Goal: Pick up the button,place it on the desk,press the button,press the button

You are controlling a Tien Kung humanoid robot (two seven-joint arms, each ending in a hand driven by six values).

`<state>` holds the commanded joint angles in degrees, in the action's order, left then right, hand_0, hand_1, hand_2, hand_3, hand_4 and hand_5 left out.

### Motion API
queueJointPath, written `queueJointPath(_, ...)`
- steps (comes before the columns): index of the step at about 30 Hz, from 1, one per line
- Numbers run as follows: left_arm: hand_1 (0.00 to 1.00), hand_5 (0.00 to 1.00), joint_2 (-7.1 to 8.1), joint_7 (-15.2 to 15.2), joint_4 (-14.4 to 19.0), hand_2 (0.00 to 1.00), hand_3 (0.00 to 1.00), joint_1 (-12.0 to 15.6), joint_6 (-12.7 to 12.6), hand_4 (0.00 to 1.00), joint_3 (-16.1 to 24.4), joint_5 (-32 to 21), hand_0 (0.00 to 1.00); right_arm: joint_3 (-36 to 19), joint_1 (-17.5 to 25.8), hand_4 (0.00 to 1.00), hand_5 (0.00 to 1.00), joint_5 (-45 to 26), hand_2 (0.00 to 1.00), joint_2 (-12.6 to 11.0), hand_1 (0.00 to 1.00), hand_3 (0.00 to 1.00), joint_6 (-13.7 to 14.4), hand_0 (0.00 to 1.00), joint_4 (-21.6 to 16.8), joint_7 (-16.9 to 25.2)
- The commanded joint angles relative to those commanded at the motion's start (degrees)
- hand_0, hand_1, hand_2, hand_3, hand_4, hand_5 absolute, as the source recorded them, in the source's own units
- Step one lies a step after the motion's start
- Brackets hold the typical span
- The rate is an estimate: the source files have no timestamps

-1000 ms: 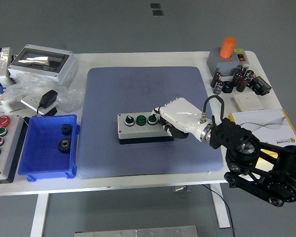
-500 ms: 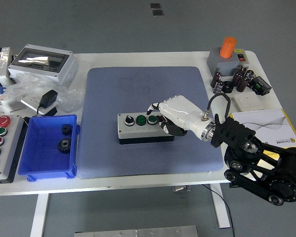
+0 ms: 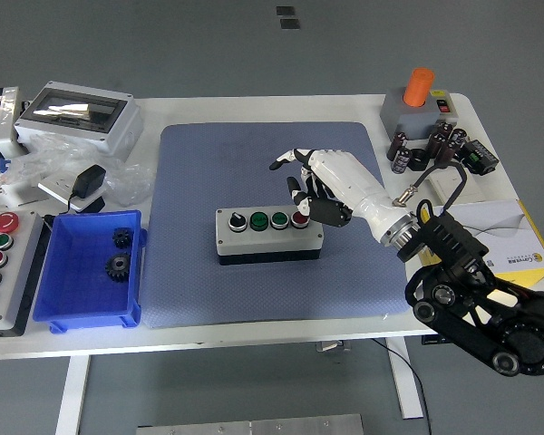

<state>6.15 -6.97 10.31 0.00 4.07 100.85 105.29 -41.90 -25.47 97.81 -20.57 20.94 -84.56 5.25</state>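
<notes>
Head view shows the button box (image 3: 269, 235) sitting flat on the blue mat (image 3: 208, 172), near the middle of the white table (image 3: 344, 107). So the picking up and putting down look done, I think. The box has a black and white knob, two green buttons and a red button at its right end. The right hand (image 3: 322, 186) hangs just above and behind the right end of the box. Its fingers (image 3: 286, 161) are partly curled and hold nothing, and one fingertip is at or just above the red button. I cannot tell from this if one press is done or if both are left. The next press would mean bringing one finger down onto a button top. The left hand is not seen. Farther out, a blue bin (image 3: 91, 270) with two dark gears sits left of the mat. A second panel (image 3: 2, 263) with colored buttons lies at the left edge. A gray box with a clear lid (image 3: 80, 113) is at the back left. At the back right is a gray stand with an orange cap (image 3: 421, 91) and some dark round parts. A white and yellow box has small print on it, but it is too small to read.
</notes>
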Motion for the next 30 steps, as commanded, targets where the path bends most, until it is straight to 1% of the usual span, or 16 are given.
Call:
queueJointPath(2,0.704,0.288,-0.05,0.0,0.0,0.613,0.652,0.1,0.0,0.72,0.0,0.0,0.701,-3.5,2.9,0.843,0.324,-3.9,0.77,2.2,0.711,0.955,0.2,0.571,0.4,3.4)
queueJointPath(4,0.704,0.288,-0.2,-0.1,0.0,0.613,0.652,0.4,0.0,0.72,0.0,0.0,0.701,-7.7,6.2,0.843,0.324,-8.8,0.77,4.3,0.711,0.955,-1.7,0.571,1.1,7.2)
queueJointPath(5,0.704,0.288,-0.27,-0.1,0.0,0.613,0.652,0.5,-0.1,0.72,0.0,-0.1,0.701,-9.5,7.6,0.843,0.324,-10.8,0.77,4.8,0.711,0.955,-2.8,0.571,1.4,8.8)
queueJointPath(6,0.705,0.289,-0.35,-0.2,0.0,0.614,0.653,0.7,-0.1,0.721,0.1,-0.1,0.7,-11.4,9.1,0.933,0.457,-12.9,0.998,5.1,0.983,0.998,-4.0,0.933,1.6,10.2)
queueJointPath(9,0.705,0.289,-0.54,-0.3,0.0,0.614,0.653,1.0,-0.1,0.721,0.4,0.0,0.7,-17.3,13.6,0.933,0.457,-19.7,0.998,5.3,0.983,0.998,-7.8,0.933,1.7,14.4)
queueJointPath(11,0.705,0.289,-0.59,-0.3,0.0,0.614,0.653,1.0,-0.1,0.721,0.5,0.1,0.7,-20.4,15.9,0.933,0.457,-23.3,0.998,5.5,0.983,0.998,-9.6,0.933,1.7,16.2)
queueJointPath(12,0.703,0.292,-0.62,-0.3,0.0,0.613,0.652,1.0,-0.1,0.723,0.5,0.1,0.701,-22.0,17.1,0.838,0.576,-25.3,0.814,5.6,0.824,0.811,-10.4,0.84,1.7,17.0)
queueJointPath(14,0.703,0.292,-0.59,0.0,0.0,0.613,0.652,0.7,-0.1,0.723,0.3,-0.1,0.701,-24.9,19.1,0.838,0.576,-28.6,0.814,6.0,0.824,0.811,-11.4,0.84,2.0,17.8)
queueJointPath(16,0.703,0.292,-0.53,0.2,0.0,0.613,0.652,0.4,-0.1,0.723,-0.1,-0.4,0.701,-27.0,20.0,0.838,0.576,-31.4,0.814,6.5,0.824,0.811,-11.9,0.84,2.3,18.1)
queueJointPath(17,0.703,0.292,-0.5,0.4,0.0,0.613,0.652,0.3,-0.1,0.723,-0.4,-0.8,0.701,-27.6,20.3,0.838,0.576,-32.6,0.814,6.7,0.824,0.811,-12.1,0.84,2.5,18.3)
queueJointPath(18,0.703,0.291,-0.46,0.6,0.0,0.611,0.65,0.1,-0.1,0.722,-0.9,-1.2,0.701,-27.8,20.6,0.84,0.608,-33.9,0.709,7.0,0.722,0.694,-12.3,0.762,2.7,18.4)
queueJointPath(23,0.703,0.291,-0.56,1.8,0.0,0.611,0.651,-0.1,-0.1,0.722,-3.8,-3.7,0.701,-27.0,22.1,0.84,0.608,-38.4,0.709,8.8,0.722,0.694,-13.5,0.762,3.4,19.5)
queueJointPath(24,0.703,0.291,-0.64,1.9,0.0,0.611,0.651,0.0,-0.1,0.722,-4.0,-3.9,0.701,-26.5,22.5,0.84,0.594,-39.0,0.665,9.1,0.66,0.659,-13.7,0.685,3.6,19.8)
queueJointPath(29,0.703,0.291,-0.74,1.7,0.0,0.611,0.651,0.6,-0.2,0.722,-3.8,-3.6,0.701,-24.8,23.2,0.84,0.594,-40.4,0.665,9.5,0.66,0.659,-14.4,0.685,4.2,20.5)
queueJointPath(30,0.703,0.285,-0.71,1.6,0.0,0.61,0.649,0.7,-0.2,0.719,-3.5,-3.3,0.7,-24.5,23.2,0.815,0.603,-40.7,0.629,9.5,0.608,0.639,-14.5,0.62,4.2,20.6)
